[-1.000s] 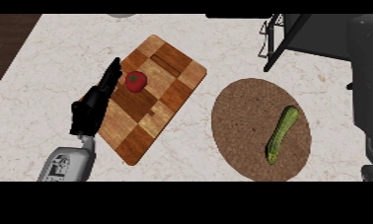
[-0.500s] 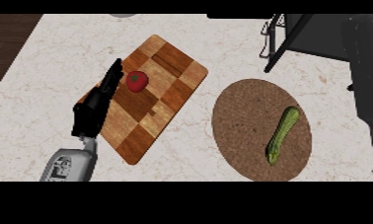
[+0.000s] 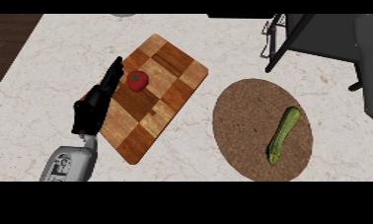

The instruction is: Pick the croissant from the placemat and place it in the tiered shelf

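Zucchini, green and long, lies on the right part of the round brown placemat; no croissant shows. Left hand rests along the left edge of the checkered cutting board, fingers straight and together, pointing far, just beside the red tomato. Dark shelf frame stands at far right on the marble counter.
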You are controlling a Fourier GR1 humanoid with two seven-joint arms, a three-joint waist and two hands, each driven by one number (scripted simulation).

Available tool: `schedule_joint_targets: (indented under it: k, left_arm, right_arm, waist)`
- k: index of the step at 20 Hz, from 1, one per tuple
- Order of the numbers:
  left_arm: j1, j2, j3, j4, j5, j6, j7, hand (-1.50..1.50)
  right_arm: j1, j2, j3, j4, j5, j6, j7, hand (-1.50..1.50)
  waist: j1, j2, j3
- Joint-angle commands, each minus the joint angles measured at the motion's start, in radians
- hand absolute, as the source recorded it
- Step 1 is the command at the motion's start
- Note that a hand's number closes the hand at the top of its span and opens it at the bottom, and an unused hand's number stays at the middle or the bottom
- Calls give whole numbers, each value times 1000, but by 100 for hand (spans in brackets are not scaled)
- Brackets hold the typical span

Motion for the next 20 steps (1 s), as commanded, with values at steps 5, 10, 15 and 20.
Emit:
schedule_joint_targets:
  k: [5, 10, 15, 20]
  left_arm:
    - [15, -3, 6, -18, -8, 1, 13, 0]
    - [62, -16, -20, -19, -14, -5, -33, 0]
    - [6, -14, 4, -13, -5, -8, 15, 0]
    - [87, -25, -21, -40, -24, -2, -37, 0]
  right_arm:
    - [-67, -51, -58, 206, -136, -86, -180, 150]
    - [-16, -126, -47, 300, 100, -144, 85, -150]
    - [-5, -86, -37, 276, 89, -173, 123, -150]
    - [24, -102, -88, 155, -69, -136, 52, -150]
  waist:
    - [0, 0, 1]
    - [1, 0, 0]
    - [-3, -1, 0]
    - [-7, -4, 1]
